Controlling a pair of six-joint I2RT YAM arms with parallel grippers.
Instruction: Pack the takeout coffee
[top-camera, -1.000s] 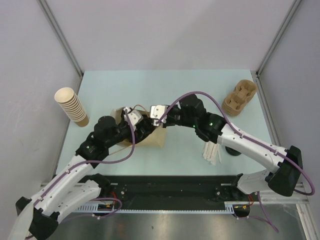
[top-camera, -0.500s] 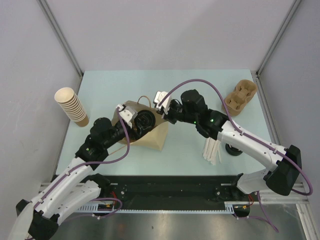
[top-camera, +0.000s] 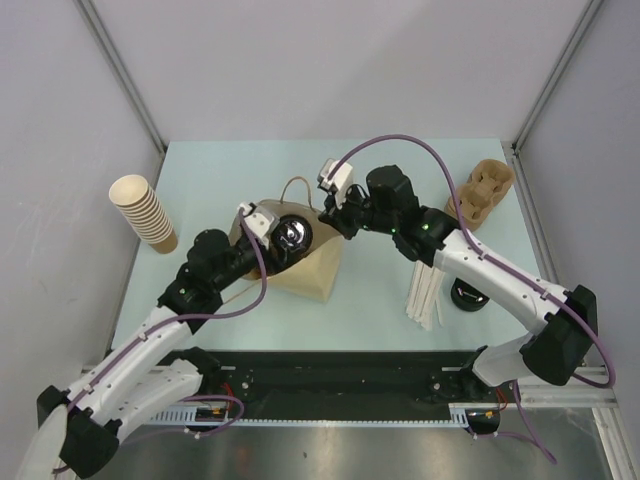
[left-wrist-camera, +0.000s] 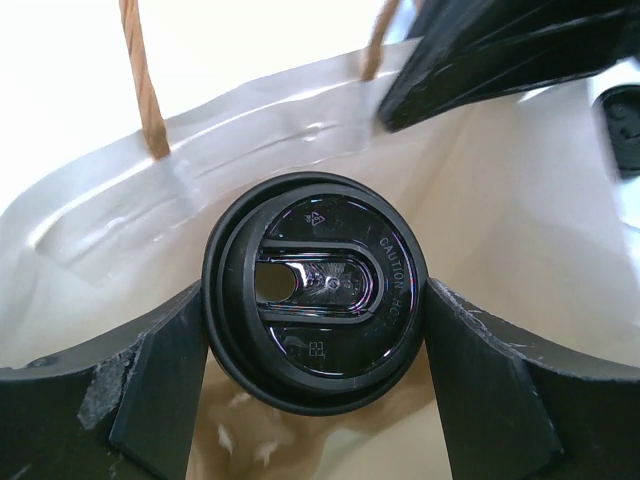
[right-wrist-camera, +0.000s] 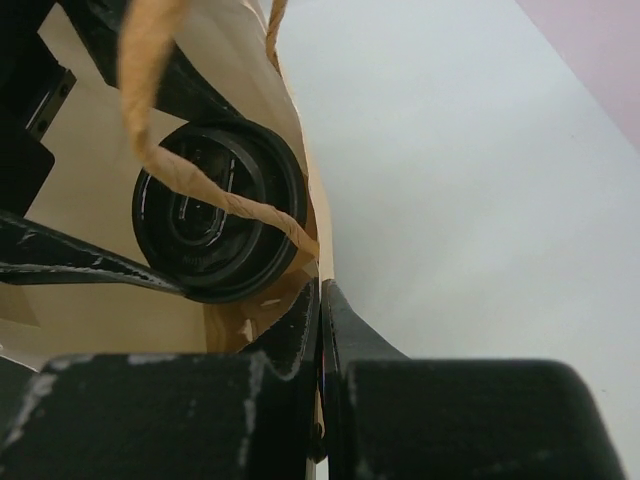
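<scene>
The takeout coffee cup (top-camera: 290, 235) shows only its black sip lid (left-wrist-camera: 315, 285); the paper body is hidden below it. My left gripper (left-wrist-camera: 315, 305) grips the cup at the lid's rim and holds it inside the mouth of a brown paper bag (top-camera: 312, 275). My right gripper (right-wrist-camera: 321, 295) is shut on the bag's top edge (right-wrist-camera: 292, 110), by a twisted paper handle (right-wrist-camera: 190, 175), and holds that side open. The lid also shows in the right wrist view (right-wrist-camera: 215, 220). The brown pulp carrier tray (top-camera: 480, 193) stands at the far right, apart from both arms.
A tall stack of nested tan cups (top-camera: 145, 212) lies at the left. White sticks (top-camera: 424, 298) and black lids (top-camera: 468, 296) lie under the right arm. Grey walls close the back and both sides.
My left gripper has moved the lidded cup slightly up in the bag's mouth. My right gripper has turned while holding the bag's edge, and the bag still stands open.
</scene>
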